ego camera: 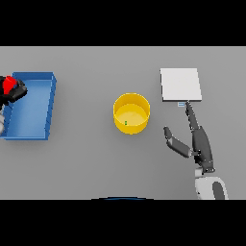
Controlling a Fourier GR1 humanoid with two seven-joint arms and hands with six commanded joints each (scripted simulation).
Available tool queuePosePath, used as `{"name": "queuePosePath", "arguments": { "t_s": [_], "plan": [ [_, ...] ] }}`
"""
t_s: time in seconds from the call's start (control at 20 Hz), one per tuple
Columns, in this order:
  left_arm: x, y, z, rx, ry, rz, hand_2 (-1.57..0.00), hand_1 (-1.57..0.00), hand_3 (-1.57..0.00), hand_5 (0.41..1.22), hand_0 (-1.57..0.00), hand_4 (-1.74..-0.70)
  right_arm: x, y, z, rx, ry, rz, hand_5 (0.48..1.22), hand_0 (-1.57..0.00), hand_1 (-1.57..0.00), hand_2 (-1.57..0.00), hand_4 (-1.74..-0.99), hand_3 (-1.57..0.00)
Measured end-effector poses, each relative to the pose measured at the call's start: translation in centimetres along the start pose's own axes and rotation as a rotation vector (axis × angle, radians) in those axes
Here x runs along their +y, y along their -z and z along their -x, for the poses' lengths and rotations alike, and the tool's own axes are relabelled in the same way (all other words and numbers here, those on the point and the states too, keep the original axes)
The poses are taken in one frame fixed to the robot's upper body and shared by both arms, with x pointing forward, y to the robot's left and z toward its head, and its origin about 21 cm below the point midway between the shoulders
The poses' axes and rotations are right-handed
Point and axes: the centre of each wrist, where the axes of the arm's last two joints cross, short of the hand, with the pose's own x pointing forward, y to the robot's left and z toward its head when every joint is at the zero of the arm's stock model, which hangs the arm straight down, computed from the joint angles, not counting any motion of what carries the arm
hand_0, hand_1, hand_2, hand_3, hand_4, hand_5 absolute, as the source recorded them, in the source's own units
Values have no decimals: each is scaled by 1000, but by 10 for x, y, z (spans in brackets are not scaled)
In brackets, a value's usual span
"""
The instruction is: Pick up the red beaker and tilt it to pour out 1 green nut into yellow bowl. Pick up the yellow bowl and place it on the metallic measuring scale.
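A yellow bowl [131, 113] stands at the table's middle with one small green nut [126, 123] inside it. The metallic measuring scale [180, 84] lies flat to the bowl's right, further back. At the far left edge my left hand [15, 91] is curled round the red beaker [8, 84], held over the left end of the blue bin. My right hand [198, 140] rests to the right of the bowl, fingers straight and pointing toward the scale, thumb spread toward the bowl. It touches neither.
A blue rectangular bin [35, 106] sits at the left side of the grey table, partly under my left hand.
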Motion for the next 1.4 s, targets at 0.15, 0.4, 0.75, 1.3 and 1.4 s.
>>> {"name": "queuePosePath", "arguments": {
  "t_s": [0.15,0.4,0.75,1.3,1.4],
  "plan": [
    [11,-6,-3,-6,40,125,-490,-483,-462,723,-596,-916,-1,-3,-1,-10,-6,1,667,1,1,1,-1182,1],
    [11,-7,-2,2,46,183,-160,-158,-151,679,-195,-802,-1,-1,-4,9,-12,-1,668,1,1,1,-1188,1],
    [16,-3,-5,-76,-26,147,-33,-32,-31,674,-40,-781,1,-2,-6,34,-96,-21,677,1,1,1,-1175,1],
    [10,-2,-9,-80,-40,153,-2,-2,-2,708,-3,-795,-3,63,-46,-156,-574,-438,669,1,1,1,-1278,1],
    [10,-4,-6,-81,-30,150,-1,-1,-1,716,-1,-793,3,71,-50,-185,-697,-530,666,1,1,1,-1276,1]
  ]
}}
